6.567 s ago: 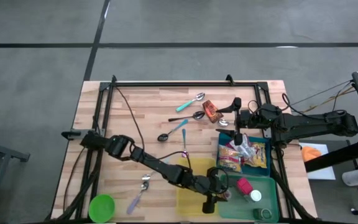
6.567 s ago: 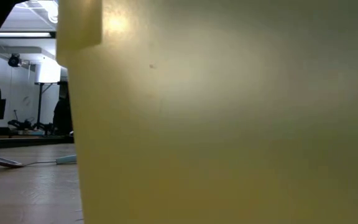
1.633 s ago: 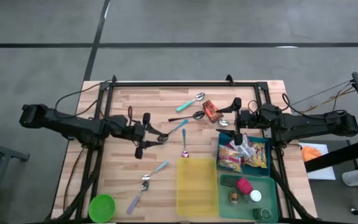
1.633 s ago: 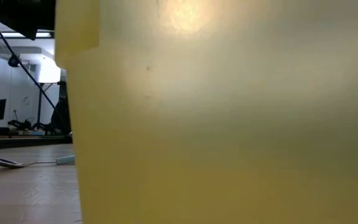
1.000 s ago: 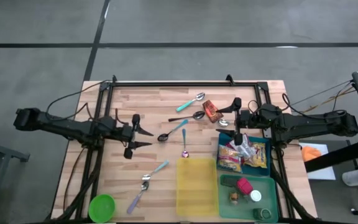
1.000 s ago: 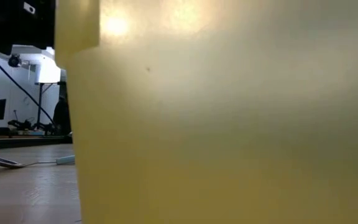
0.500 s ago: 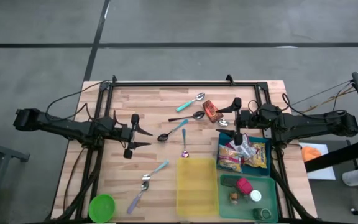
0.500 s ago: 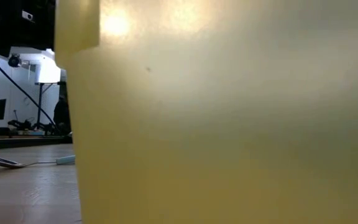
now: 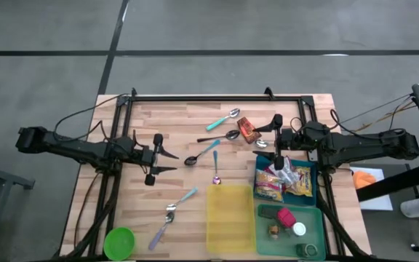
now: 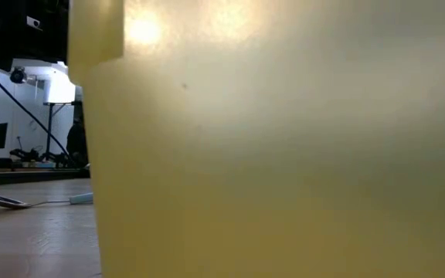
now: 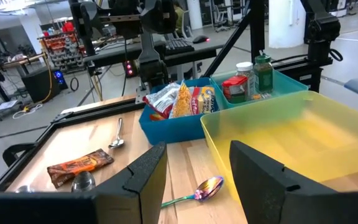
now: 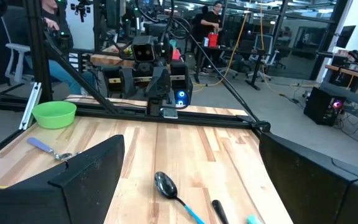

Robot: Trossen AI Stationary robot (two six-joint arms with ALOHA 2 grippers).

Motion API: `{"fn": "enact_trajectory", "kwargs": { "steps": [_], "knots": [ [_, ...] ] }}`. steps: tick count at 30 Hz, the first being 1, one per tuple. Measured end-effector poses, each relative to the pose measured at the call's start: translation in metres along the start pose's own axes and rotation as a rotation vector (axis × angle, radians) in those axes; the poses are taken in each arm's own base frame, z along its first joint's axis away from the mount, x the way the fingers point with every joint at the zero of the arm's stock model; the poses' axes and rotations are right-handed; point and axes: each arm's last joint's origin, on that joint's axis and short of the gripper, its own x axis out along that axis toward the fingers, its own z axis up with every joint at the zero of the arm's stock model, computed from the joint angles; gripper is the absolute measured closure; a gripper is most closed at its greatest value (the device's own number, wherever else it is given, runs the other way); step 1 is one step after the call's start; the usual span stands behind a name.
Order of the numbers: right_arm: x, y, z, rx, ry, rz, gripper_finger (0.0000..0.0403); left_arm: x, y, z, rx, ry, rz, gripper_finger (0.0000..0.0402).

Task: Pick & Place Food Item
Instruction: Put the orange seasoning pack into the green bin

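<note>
Hovering over the left part of the wooden surface [image 9: 188, 138], the left gripper [image 9: 153, 159] holds nothing, its fingers [image 11: 146, 174] set apart with a teal-handled spoon on the wood and the yellow tray [image 9: 230, 217] showing between them. The right gripper [image 9: 276, 135] sits at the right side of the surface, its fingers [image 12: 89, 168] spread wide and empty, just beside the blue bin [image 9: 308, 175].

The food items lie in three places. A brown snack bar [image 9: 248, 130] rests on the wood near the right gripper, next to a black-handled spoon [image 9: 228, 135]. Snack packets [image 9: 276, 180] fill the blue bin. The teal bin [image 9: 313, 231], touching the blue one on its near side, holds a red-capped jar [image 9: 286, 217], a small brown-topped bottle [image 9: 273, 231] and a white-capped bottle [image 9: 299, 229].

The yellow tray stands just beside the teal bin and blocks most of the low view. A green bowl [image 9: 118, 242] sits at the near left corner, well apart from the bins.
</note>
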Motion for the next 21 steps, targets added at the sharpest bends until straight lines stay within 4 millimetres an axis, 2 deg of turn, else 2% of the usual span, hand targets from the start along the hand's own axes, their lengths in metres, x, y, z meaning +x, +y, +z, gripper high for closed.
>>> {"fn": "enact_trajectory", "kwargs": {
  "steps": [21],
  "knots": [
    [0.0, 0.0001, 0.0, 0.0, 0.0, 0.001, 0.0033, 0.0, -0.0003, -0.0015, -0.004, 0.015, -0.003, 0.0228]
  ]
}}
